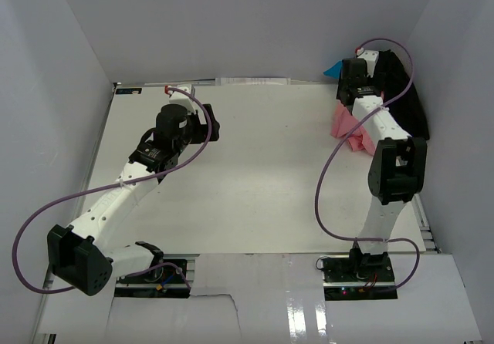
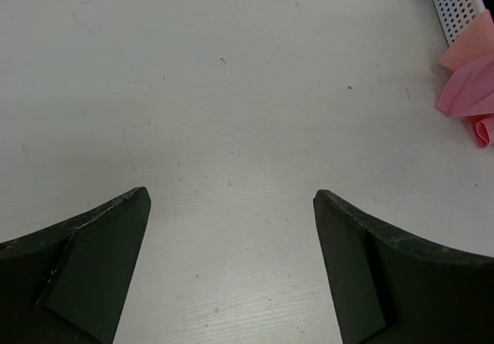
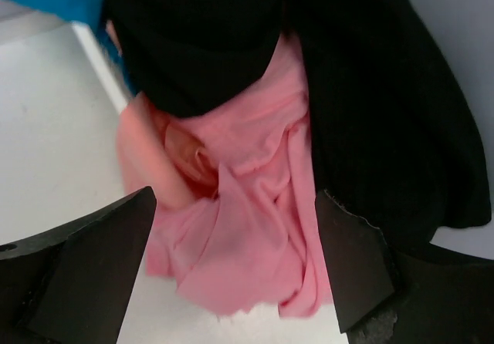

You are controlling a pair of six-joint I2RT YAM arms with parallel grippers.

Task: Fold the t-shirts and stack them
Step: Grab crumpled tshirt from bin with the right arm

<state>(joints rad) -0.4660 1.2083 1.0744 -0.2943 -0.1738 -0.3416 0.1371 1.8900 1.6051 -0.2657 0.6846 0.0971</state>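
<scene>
Left gripper (image 2: 231,197): jaws spread wide, gripping nothing, hovering over the white table (image 2: 231,74).
Right gripper (image 3: 234,197): jaws wide apart, empty, poised right above the heap.
Pink t-shirts (image 3: 247,236): crumpled at the table's far right corner.
Black t-shirt (image 3: 370,112): draped over the pink ones.

a lab test cell: white table (image 1: 255,182) boxed by plain white walls (image 1: 231,28).

Left tool (image 2: 230,195), right tool (image 3: 235,195), jaws apart.
</scene>
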